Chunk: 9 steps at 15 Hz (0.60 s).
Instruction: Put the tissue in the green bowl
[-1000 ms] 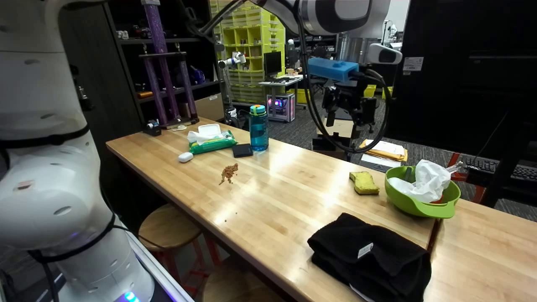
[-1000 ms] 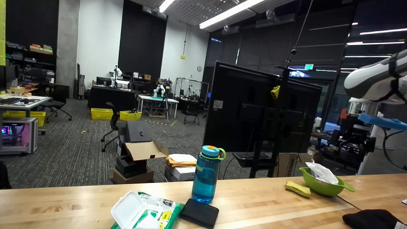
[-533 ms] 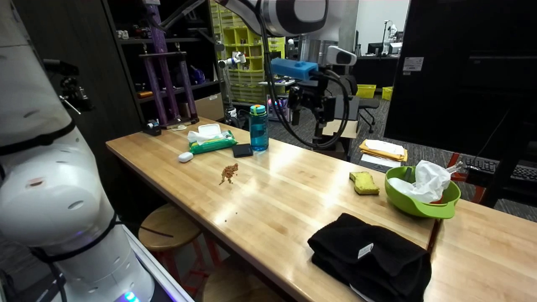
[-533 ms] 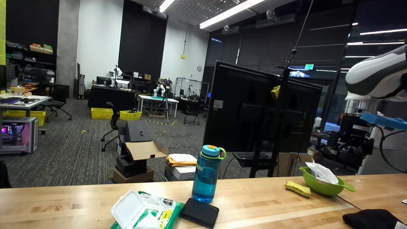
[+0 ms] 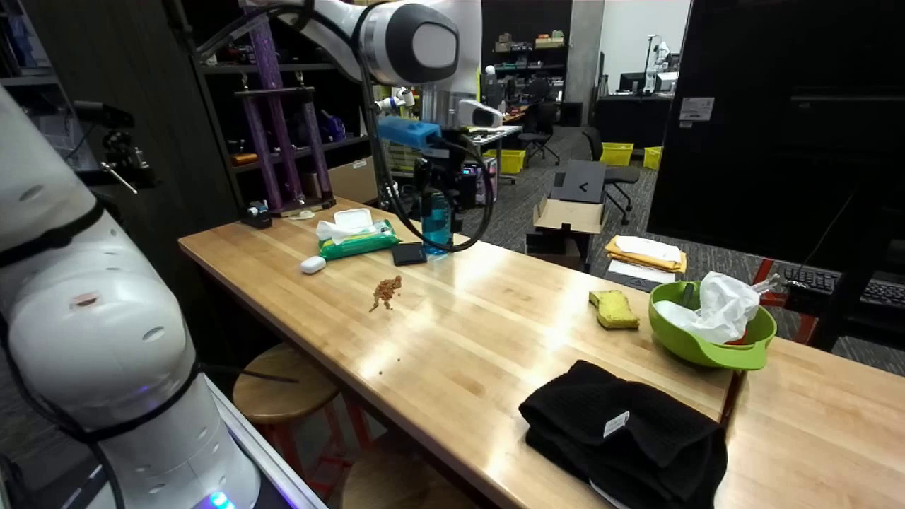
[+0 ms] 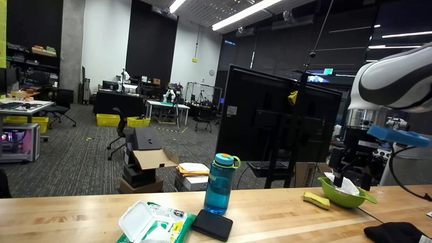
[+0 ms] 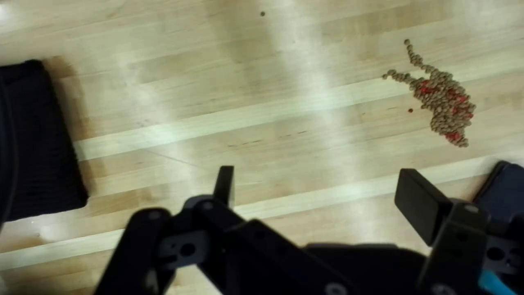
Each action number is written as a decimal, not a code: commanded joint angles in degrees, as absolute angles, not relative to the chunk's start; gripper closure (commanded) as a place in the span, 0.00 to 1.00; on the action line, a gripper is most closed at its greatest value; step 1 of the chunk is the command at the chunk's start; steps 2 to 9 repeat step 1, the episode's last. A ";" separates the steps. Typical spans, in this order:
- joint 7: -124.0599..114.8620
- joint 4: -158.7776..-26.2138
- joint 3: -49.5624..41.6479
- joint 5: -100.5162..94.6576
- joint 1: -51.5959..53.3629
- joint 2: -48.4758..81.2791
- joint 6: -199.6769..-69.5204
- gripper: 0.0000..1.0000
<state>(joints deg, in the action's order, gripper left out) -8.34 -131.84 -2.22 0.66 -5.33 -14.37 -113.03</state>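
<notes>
In an exterior view the bowl (image 5: 682,346) stands on the surface (image 5: 481,339), with the tissue (image 5: 728,304) in it. Just left of the bowl is the sponge (image 5: 614,311); left of the bowl and before it lies the cloth (image 5: 636,452). Well left of the bowl is a pile of bits (image 5: 387,288). Well left of the bowl and farther back, going outward from it, are the bottle (image 5: 438,215), the wallet (image 5: 409,254), the pack of wipes (image 5: 359,244) and a case (image 5: 312,264). Past the surface, behind the bowl, envelopes (image 5: 645,251) lie to its left and a keyboard (image 5: 880,288) to its right. In an exterior view the end effector (image 6: 352,182) hangs before the bowl, hiding part of the tissue.
</notes>
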 commanded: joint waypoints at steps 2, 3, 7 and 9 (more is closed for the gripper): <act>-9.01 -132.69 -2.01 0.59 -4.54 -14.79 -113.22 0.00; -9.01 -132.69 -2.01 0.59 -4.54 -14.79 -113.22 0.00; -9.01 -132.69 -2.01 0.59 -4.54 -14.79 -113.22 0.00; -9.01 -132.69 -2.01 0.59 -4.54 -14.79 -113.22 0.00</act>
